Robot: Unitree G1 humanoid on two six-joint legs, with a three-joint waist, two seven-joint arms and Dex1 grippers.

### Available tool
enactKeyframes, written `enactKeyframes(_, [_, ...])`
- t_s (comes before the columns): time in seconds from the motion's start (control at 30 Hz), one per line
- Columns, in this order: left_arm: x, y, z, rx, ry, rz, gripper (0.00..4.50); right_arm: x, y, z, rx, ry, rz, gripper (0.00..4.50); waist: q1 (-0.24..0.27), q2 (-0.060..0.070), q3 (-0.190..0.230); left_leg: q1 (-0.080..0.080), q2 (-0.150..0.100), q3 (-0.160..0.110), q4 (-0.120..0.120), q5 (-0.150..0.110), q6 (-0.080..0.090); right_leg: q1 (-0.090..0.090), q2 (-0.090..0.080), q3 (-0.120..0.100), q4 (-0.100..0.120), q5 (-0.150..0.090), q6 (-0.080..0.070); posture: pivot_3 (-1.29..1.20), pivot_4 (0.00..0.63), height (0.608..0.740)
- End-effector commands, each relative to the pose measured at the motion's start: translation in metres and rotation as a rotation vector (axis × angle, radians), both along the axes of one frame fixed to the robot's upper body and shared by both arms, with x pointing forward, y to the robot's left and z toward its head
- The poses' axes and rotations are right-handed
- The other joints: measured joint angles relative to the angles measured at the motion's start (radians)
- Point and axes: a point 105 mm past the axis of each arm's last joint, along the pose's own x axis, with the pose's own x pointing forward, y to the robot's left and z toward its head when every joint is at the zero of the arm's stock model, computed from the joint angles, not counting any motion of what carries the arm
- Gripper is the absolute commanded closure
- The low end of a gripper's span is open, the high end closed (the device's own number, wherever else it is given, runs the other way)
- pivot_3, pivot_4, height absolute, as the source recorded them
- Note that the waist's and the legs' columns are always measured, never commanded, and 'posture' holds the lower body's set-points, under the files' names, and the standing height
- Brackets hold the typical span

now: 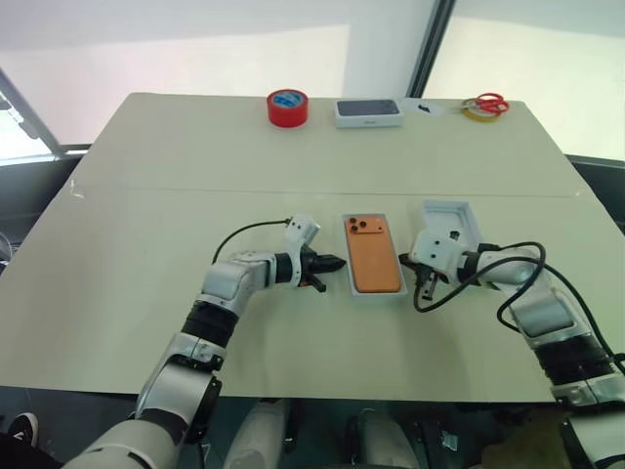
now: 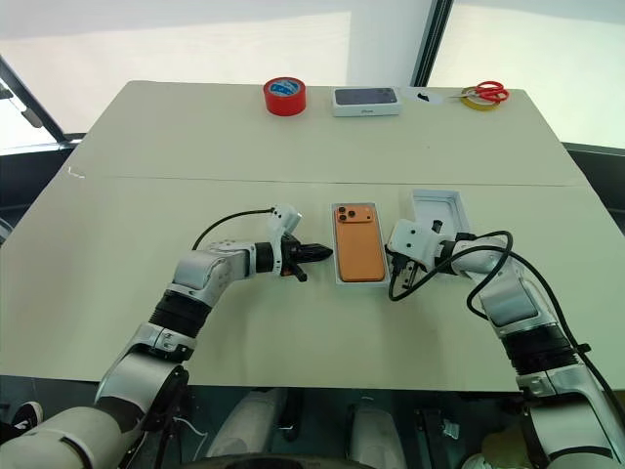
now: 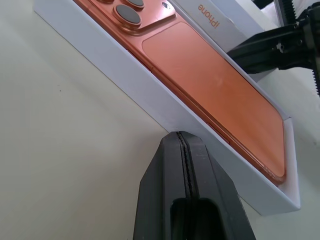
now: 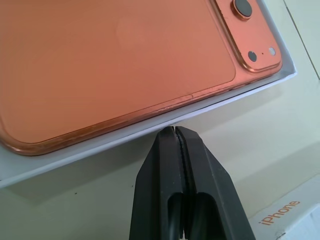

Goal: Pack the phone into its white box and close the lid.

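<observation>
The orange phone (image 1: 373,252) lies back up inside the white box (image 1: 376,293) at the table's middle, its three lenses at the far end. Just off the box's left wall sits my left gripper (image 3: 184,135), shut and empty, pointing at that wall. My right gripper (image 4: 176,131) is shut and empty too, its tips close to the box's right wall. The lid (image 1: 451,217) lies open side up to the right of the box, behind my right gripper, with orange "iPhone" lettering on its side wall (image 3: 210,15).
At the table's far edge stand a red tape roll (image 1: 287,106), a white box with a dark phone picture (image 1: 368,112), and red-handled scissors (image 1: 491,103) beside a yellow tape roll (image 1: 477,111). Black cables loop off both wrists.
</observation>
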Motion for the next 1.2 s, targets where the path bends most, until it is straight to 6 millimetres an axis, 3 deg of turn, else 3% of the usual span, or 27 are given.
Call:
enactKeyframes(0.03, [0.008, 0.023, 0.021, 0.004, -0.148, 0.046, 3.11, 0.006, -0.011, 0.051, 0.113, -0.093, -0.058, 3.10, -0.005, 0.001, 0.001, 0.000, 0.000, 0.000, 0.000, 0.000, 0.000, 0.000, 0.000, 0.000, 0.000, 0.000, 0.000, 0.00, 0.150, 0.738])
enactKeyframes(0.13, [0.007, 0.037, 0.034, -0.031, -0.184, 0.057, 1.62, 0.009, -0.018, 0.066, 0.125, -0.133, -0.087, 1.60, -0.009, 0.001, 0.001, 0.000, 0.001, 0.000, 0.000, 0.000, 0.000, -0.001, 0.001, 0.000, 0.000, 0.000, 0.000, 0.00, 0.150, 0.738])
enactKeyframes(0.23, [0.001, 0.055, 0.051, -0.041, -0.331, 0.031, 0.09, 0.018, -0.029, 0.072, 0.204, -0.139, -0.231, 0.04, -0.019, 0.001, 0.001, -0.001, 0.001, 0.000, -0.001, 0.000, 0.000, -0.001, 0.001, 0.000, 0.000, 0.000, 0.000, 0.00, 0.150, 0.738])
enactKeyframes(0.33, [0.007, 0.072, 0.066, -0.043, -0.467, 0.102, 0.09, 0.018, -0.034, 0.064, 0.279, -0.057, -0.350, 0.04, -0.021, 0.002, 0.001, -0.001, 0.001, 0.000, -0.001, 0.000, 0.000, -0.001, 0.000, 0.000, -0.001, 0.000, 0.000, 0.00, 0.150, 0.738])
enactKeyframes(0.43, [-0.012, 0.087, 0.065, 0.036, -0.611, 0.015, 0.09, 0.003, -0.029, 0.047, 0.350, 0.137, -0.443, 0.04, -0.027, 0.002, 0.001, -0.004, 0.001, 0.000, -0.001, 0.000, 0.000, -0.003, 0.000, 0.000, -0.001, 0.000, 0.000, 0.00, 0.150, 0.738])
enactKeyframes(0.53, [-0.032, 0.098, 0.062, 0.019, -0.611, -0.080, 0.09, -0.007, -0.018, 0.044, 0.343, 0.226, -0.487, 0.04, -0.033, 0.004, 0.001, -0.005, 0.001, 0.000, -0.003, 0.000, 0.000, -0.005, 0.000, 0.001, -0.001, 0.000, -0.001, 0.00, 0.150, 0.738])
enactKeyframes(0.63, [-0.035, 0.102, 0.062, 0.037, -0.647, -0.090, 0.09, -0.011, -0.014, 0.043, 0.366, 0.294, -0.561, 0.04, -0.030, 0.005, 0.002, -0.007, 0.002, 0.000, -0.003, 0.000, 0.000, -0.008, 0.000, 0.001, -0.001, -0.001, -0.002, 0.00, 0.150, 0.738])
enactKeyframes(0.73, [-0.042, 0.100, 0.066, 0.049, -0.690, -0.134, 0.09, -0.021, 0.004, 0.043, 0.374, 0.399, -0.570, 0.04, -0.029, 0.005, 0.002, -0.011, 0.002, 0.000, -0.002, 0.000, 0.001, -0.012, 0.000, 0.001, -0.001, -0.001, -0.006, 0.00, 0.150, 0.738])
enactKeyframes(0.87, [-0.056, 0.098, 0.078, 0.015, -0.755, -0.194, 0.09, -0.011, 0.001, 0.042, 0.401, 0.475, -0.691, 0.04, -0.031, 0.005, 0.002, -0.013, 0.001, 0.000, -0.001, 0.000, 0.001, -0.014, 0.000, 0.001, -0.001, 0.001, -0.004, 0.00, 0.150, 0.738])
enactKeyframes(1.2, [-0.062, 0.107, 0.069, 0.034, -0.733, -0.183, 0.09, 0.008, 0.000, 0.037, 0.345, 0.497, -0.787, 0.04, -0.042, 0.006, 0.002, -0.013, 0.001, 0.000, -0.002, 0.000, 0.001, -0.014, 0.000, 0.001, 0.000, 0.001, -0.003, 0.00, 0.150, 0.738])
